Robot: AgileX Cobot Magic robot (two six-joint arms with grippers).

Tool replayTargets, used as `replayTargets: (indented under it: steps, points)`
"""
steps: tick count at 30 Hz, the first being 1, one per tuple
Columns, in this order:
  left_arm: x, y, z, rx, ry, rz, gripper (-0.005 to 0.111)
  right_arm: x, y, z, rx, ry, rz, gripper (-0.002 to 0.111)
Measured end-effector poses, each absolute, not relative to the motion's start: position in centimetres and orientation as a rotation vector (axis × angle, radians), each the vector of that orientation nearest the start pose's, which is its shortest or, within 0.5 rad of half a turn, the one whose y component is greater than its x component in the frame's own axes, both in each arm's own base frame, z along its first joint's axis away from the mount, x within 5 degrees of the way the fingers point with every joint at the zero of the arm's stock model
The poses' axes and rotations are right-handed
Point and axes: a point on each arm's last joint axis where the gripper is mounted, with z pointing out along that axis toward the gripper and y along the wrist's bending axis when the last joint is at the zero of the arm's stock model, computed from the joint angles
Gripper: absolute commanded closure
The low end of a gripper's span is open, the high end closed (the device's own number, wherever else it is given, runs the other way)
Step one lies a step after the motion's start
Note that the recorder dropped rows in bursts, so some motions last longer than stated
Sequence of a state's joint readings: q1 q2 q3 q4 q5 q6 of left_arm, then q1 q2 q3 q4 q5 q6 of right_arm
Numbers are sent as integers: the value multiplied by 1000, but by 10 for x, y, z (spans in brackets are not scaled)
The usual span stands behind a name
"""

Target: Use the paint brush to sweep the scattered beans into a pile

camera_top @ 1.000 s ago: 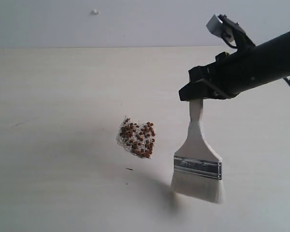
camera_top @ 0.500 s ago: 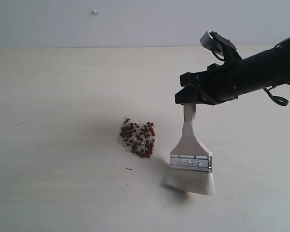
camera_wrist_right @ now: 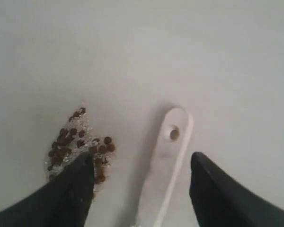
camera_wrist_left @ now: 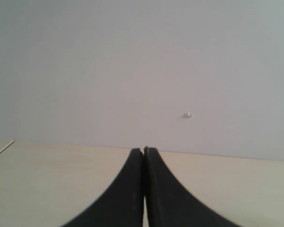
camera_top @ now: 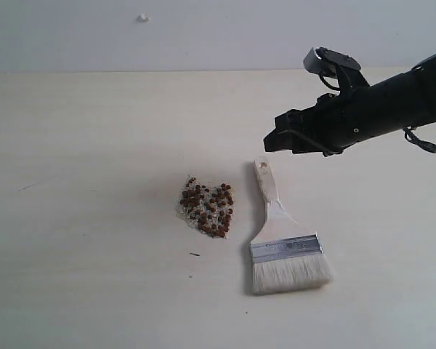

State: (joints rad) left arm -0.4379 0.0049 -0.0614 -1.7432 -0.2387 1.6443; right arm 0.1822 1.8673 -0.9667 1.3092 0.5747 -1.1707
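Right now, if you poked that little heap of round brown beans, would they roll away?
Probably yes: the tiny round reddish-brown beans look loose, so they would likely scatter across the flat pale table. The whitish crumbs among them look flaky and may barely roll.

paint brush (camera_top: 285,241): flat on table | pile (camera_top: 206,207): compact, just beside

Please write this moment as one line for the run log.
right gripper: open, hovering over paint brush | paint brush: flat on table, beside pile | left gripper: shut, empty
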Motion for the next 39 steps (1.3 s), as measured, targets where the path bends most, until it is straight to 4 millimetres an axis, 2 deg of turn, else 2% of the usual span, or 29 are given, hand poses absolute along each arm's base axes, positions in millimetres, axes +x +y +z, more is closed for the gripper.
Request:
replayTargets:
  steps: [4, 6, 9, 12, 13, 15, 19, 25, 29, 35, 39]
  points:
    - [55, -2, 230, 55, 1476, -267, 107, 341, 106, 151, -285, 2494, 723, 51]
    - [55, -2, 230, 55, 1476, -267, 107, 342, 103, 159, -260, 2470, 680, 57]
    - [55, -2, 230, 55, 1476, -267, 107, 341, 99, 177, -234, 2425, 630, 78]
    - [55, -2, 230, 55, 1476, -267, 107, 333, 95, 203, -261, 2368, 587, 104]
    - [55, -2, 230, 55, 1476, -267, 107, 328, 94, 209, -271, 2354, 573, 108]
    - [55, -2, 230, 55, 1476, -267, 107, 312, 89, 222, -275, 2323, 538, 108]
    - [55, -2, 230, 55, 1476, -267, 107, 272, 74, 233, -241, 2274, 450, 108]
    - [55, -2, 230, 55, 1476, -267, 107, 198, 50, 225, -165, 2203, 323, 108]
    - [55, -2, 230, 55, 1476, -267, 107, 159, 38, 223, -100, 2109, 294, 108]
    - [55, -2, 230, 55, 1476, -267, 107, 119, 29, 236, -85, 1904, 304, 108]
    - [55, -2, 230, 55, 1476, -267, 107, 96, 26, 235, -115, 1784, 297, 108]
